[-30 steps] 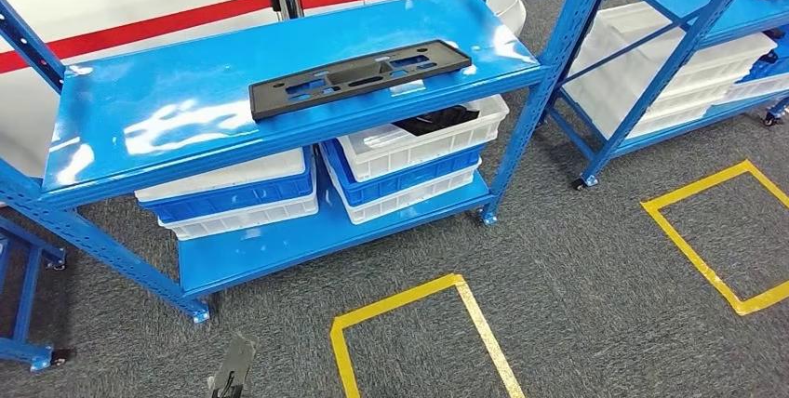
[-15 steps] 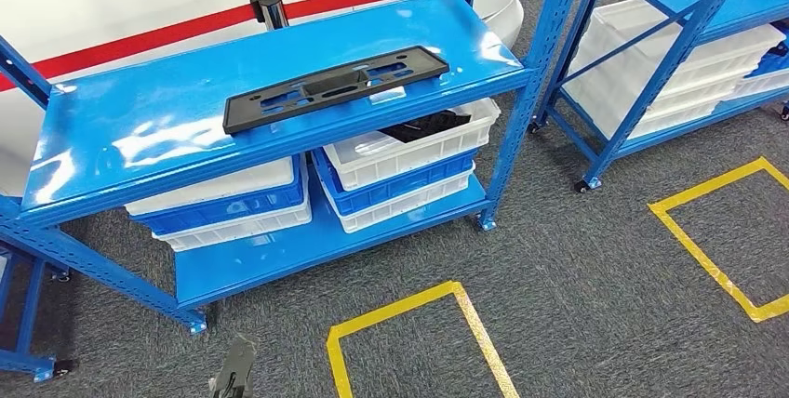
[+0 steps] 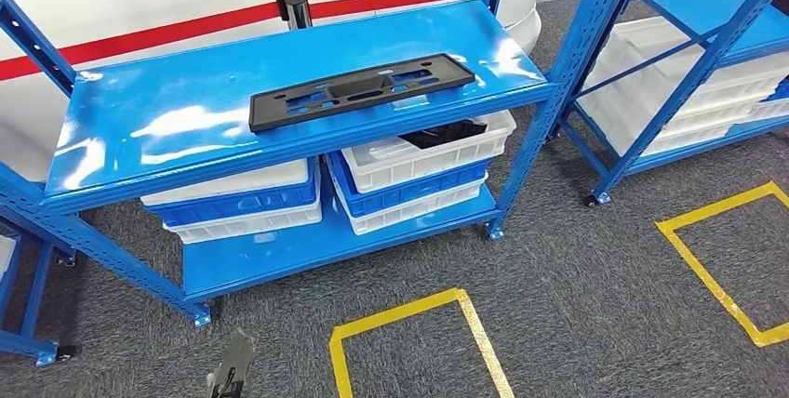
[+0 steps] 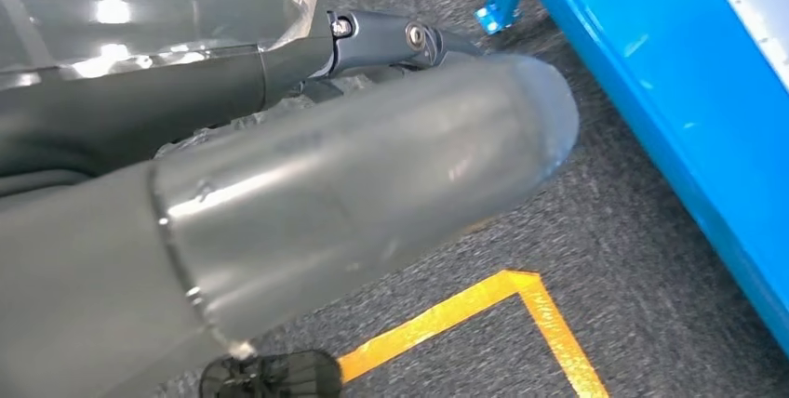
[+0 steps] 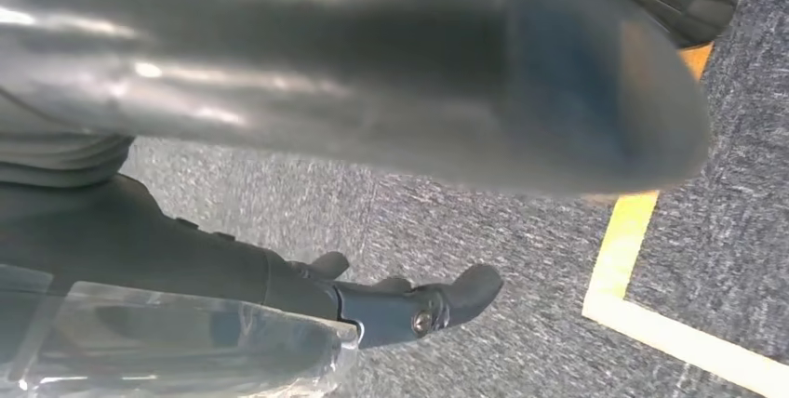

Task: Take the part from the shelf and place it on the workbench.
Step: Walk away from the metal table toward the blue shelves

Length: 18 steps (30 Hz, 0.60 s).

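We stand before the shelf (image 3: pixel 186 128); part (image 3: pixel 361 92) untouched. Both hands (image 4: pixel 354 184) (image 5: pixel 372 72) hang, finger state unclear. Next: reach.

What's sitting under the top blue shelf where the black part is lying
Below the top shelf are two stacks of white and blue crates. The right stack's top crate holds something dark, mostly hidden by the shelf.

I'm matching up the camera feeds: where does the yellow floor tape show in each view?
Head view: yellow floor tape on the carpet below the blue shelf, a second outline at right.
Left wrist view: tape corner past the robot hand.
Right wrist view: tape at right.
Shared landmark: the grey carpet.
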Motion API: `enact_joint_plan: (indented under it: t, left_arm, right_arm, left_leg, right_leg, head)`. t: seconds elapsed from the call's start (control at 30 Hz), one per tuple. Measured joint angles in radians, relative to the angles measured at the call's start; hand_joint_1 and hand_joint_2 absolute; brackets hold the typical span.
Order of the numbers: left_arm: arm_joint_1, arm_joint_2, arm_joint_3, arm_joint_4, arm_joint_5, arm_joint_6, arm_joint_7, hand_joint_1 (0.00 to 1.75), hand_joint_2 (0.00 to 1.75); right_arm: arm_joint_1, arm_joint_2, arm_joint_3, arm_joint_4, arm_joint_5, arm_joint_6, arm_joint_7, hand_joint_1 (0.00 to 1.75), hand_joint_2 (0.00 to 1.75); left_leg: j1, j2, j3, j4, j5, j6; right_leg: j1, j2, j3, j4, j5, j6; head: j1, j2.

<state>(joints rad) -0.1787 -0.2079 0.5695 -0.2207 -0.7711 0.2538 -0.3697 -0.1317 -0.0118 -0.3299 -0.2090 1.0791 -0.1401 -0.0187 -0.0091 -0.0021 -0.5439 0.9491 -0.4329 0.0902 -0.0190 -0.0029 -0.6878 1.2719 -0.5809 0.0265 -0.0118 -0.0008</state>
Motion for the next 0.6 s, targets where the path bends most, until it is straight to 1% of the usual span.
enact_joint_plan:
  t: [0.03,0.07,0.1,0.13,0.17,0.2,0.23,0.27,0.37,0.4,0.43,0.47,0.5,0.53,0.57,0.6]
  left_arm:
    - [0.002,0.0,0.0,0.0,0.002,0.0,0.0,0.0,0.44]
    - [0.004,0.0,0.0,0.0,0.003,0.0,0.0,0.0,0.87]
    - [0.004,0.0,0.0,0.0,0.005,0.0,0.001,0.0,1.31]
    - [0.005,0.0,0.0,0.0,0.006,0.0,0.002,0.0,1.75]
    - [0.005,0.0,0.0,0.0,0.006,0.0,0.003,0.0,1.75]
    - [0.005,0.0,0.0,0.0,0.006,0.0,0.003,0.0,1.75]
    - [0.005,0.0,0.0,0.001,0.007,0.0,0.004,0.0,1.75]
    - [0.005,0.0,0.0,0.001,0.007,0.0,0.004,0.0,1.75]
    - [0.006,0.0,0.0,0.001,0.007,-0.001,0.004,0.0,1.75]
    - [0.007,0.0,0.0,0.001,0.007,-0.001,0.005,0.0,1.75]
    - [0.008,0.0,0.001,0.001,0.007,-0.006,0.012,0.0,1.75]
    - [0.008,0.001,0.001,0.001,0.008,-0.015,0.025,0.0,1.75]
    - [0.009,0.001,0.001,0.002,0.009,-0.026,0.041,0.0,1.75]
    - [0.009,0.002,0.001,0.002,0.012,-0.039,0.059,0.0,1.75]
    - [0.008,0.003,0.002,0.002,0.015,-0.049,0.07,0.0,1.75]
    - [0.008,0.004,0.002,0.003,0.017,-0.055,0.076,0.0,1.75]
  right_arm:
    - [0.0,-0.001,0.0,0.0,0.002,0.002,0.0,0.0,0.0]
    - [0.0,-0.002,0.0,0.0,0.003,0.004,0.0,0.0,0.0]
    - [-0.001,-0.002,0.0,0.0,0.004,0.006,-0.001,0.0,0.0]
    - [-0.002,-0.003,0.0,0.0,0.005,0.008,-0.002,0.0,0.0]
    - [-0.003,-0.002,0.0,0.0,0.005,0.011,-0.002,0.0,0.0]
    - [-0.004,-0.002,0.0,0.0,0.005,0.013,-0.003,0.0,0.0]
    - [-0.005,-0.002,0.0,0.0,0.005,0.014,-0.003,0.0,0.0]
    - [-0.005,-0.002,0.0,0.0,0.005,0.015,-0.003,0.0,0.0]
    - [-0.005,-0.002,0.0,0.0,0.004,0.015,-0.003,0.0,0.0]
    - [-0.005,-0.002,0.0,0.0,0.004,0.015,-0.004,0.0,0.0]
    - [-0.005,-0.002,0.0,0.0,0.004,0.015,-0.004,0.0,0.0]
    - [-0.005,-0.002,0.0,0.0,0.003,0.016,-0.005,0.0,0.0]
    - [-0.006,-0.003,0.0,0.0,0.004,0.016,-0.008,0.0,0.0]
    - [-0.006,-0.003,0.0,0.0,0.005,0.016,-0.011,0.0,0.0]
    - [-0.006,-0.003,0.0,0.0,0.005,0.016,-0.013,0.0,0.0]
    - [-0.006,-0.003,0.0,0.0,0.006,0.016,-0.015,0.0,0.0]
  left_leg:
    - [0.004,-0.005,0.0,0.003,-0.003,-0.005]
    - [0.008,-0.009,0.0,0.009,-0.007,-0.012]
    - [0.011,-0.014,-0.002,0.019,-0.013,-0.022]
    - [0.013,-0.018,-0.006,0.032,-0.021,-0.033]
    - [0.012,-0.022,-0.011,0.043,-0.028,-0.043]
    - [0.01,-0.024,-0.015,0.052,-0.034,-0.05]
    - [0.009,-0.025,-0.018,0.056,-0.037,-0.054]
    - [0.008,-0.026,-0.018,0.056,-0.037,-0.054]
    - [0.009,-0.026,-0.019,0.056,-0.036,-0.055]
    - [0.01,-0.026,-0.019,0.056,-0.035,-0.056]
    - [0.013,-0.026,-0.02,0.059,-0.038,-0.059]
    - [0.017,-0.021,-0.051,0.123,-0.072,-0.066]
    - [0.02,-0.015,-0.091,0.204,-0.108,-0.072]
    - [0.023,-0.008,-0.127,0.276,-0.136,-0.078]
    - [0.023,-0.002,-0.154,0.325,-0.149,-0.08]
    - [0.023,0.0,-0.14,0.29,-0.119,-0.077]
  right_leg:
    - [-0.006,0.0,0.008,-0.02,0.016,0.014]
    - [-0.012,0.0,0.035,-0.076,0.043,0.031]
    - [-0.02,0.002,0.071,-0.149,0.07,0.046]
    - [-0.023,0.006,0.101,-0.208,0.089,0.051]
    - [-0.024,0.009,0.121,-0.247,0.1,0.049]
    - [-0.023,0.012,0.129,-0.263,0.102,0.044]
    - [-0.021,0.013,0.13,-0.261,0.101,0.036]
    - [-0.021,0.012,0.129,-0.26,0.101,0.033]
    - [-0.02,0.012,0.128,-0.259,0.101,0.03]
    - [-0.019,0.012,0.128,-0.258,0.101,0.027]
    - [-0.021,0.011,0.128,-0.258,0.102,0.022]
    - [-0.021,0.007,0.129,-0.259,0.102,0.012]
    - [-0.022,0.002,0.13,-0.26,0.102,0.004]
    - [-0.023,-0.003,0.131,-0.261,0.102,-0.004]
    - [-0.022,-0.007,0.131,-0.261,0.101,-0.009]
    - [-0.021,-0.01,0.133,-0.261,0.1,-0.009]
  head:
    - [0.0,0.0]
    - [0.0,0.0]
    - [0.001,0.0]
    - [0.003,0.0]
    - [0.003,0.0]
    - [0.003,0.0]
    - [0.003,0.0]
    - [0.002,0.0]
    - [0.001,0.0]
    - [0.0,0.0]
    - [0.0,0.0]
    - [-0.001,0.0]
    - [-0.002,0.0]
    - [-0.003,0.0]
    - [-0.005,0.0]
    - [-0.005,0.0]
